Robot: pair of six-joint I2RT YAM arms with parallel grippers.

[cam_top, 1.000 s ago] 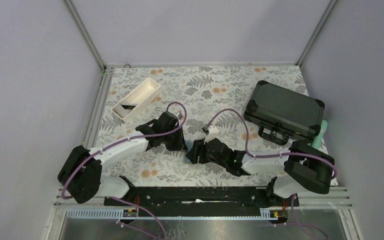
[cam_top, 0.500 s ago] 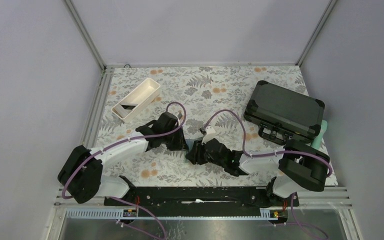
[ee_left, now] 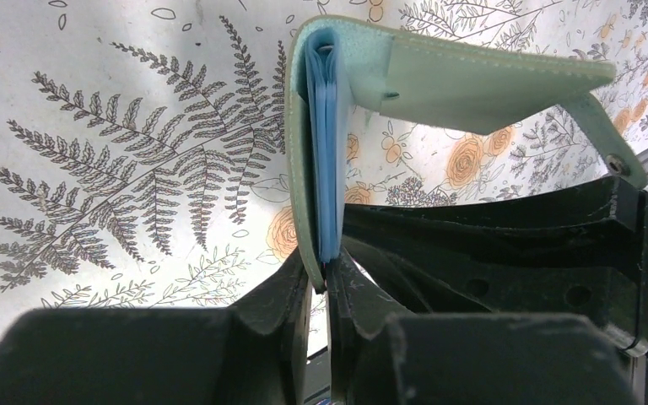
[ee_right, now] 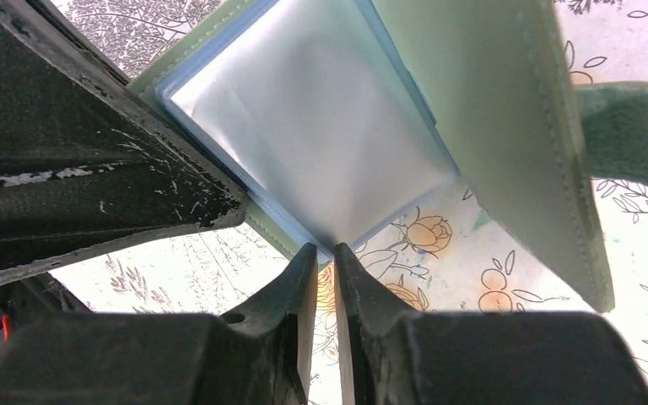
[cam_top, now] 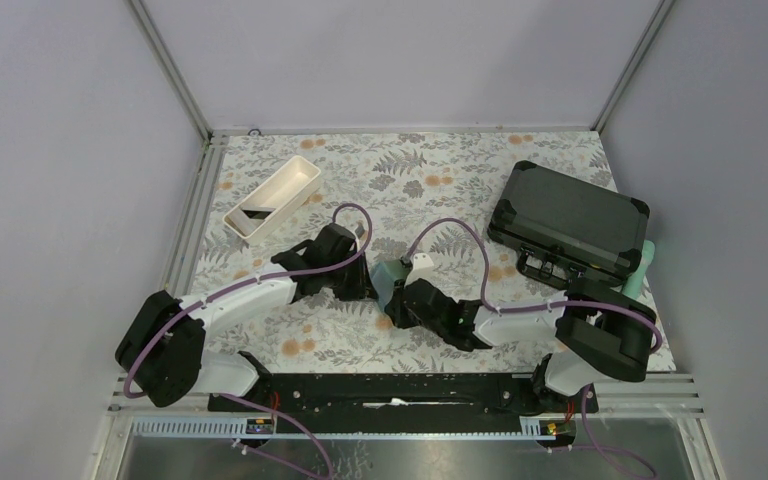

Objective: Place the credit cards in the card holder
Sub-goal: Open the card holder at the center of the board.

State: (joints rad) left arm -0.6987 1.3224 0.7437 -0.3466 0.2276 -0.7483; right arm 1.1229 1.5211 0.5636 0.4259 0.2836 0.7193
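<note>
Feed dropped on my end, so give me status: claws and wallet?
Left claw shut on wallet. Right claw shut on it too. Wallet spread open, visible pocket looks empty. Nothing blocking.

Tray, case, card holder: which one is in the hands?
The sage-green card holder, pinched by the left hand and right hand mid-table; the white tray and black case lie untouched.

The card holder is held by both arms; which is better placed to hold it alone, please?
Probably left: the left gripper clamps the card holder by cover and blue pockets together, whereas the right gripper pinches only a corner.
</note>
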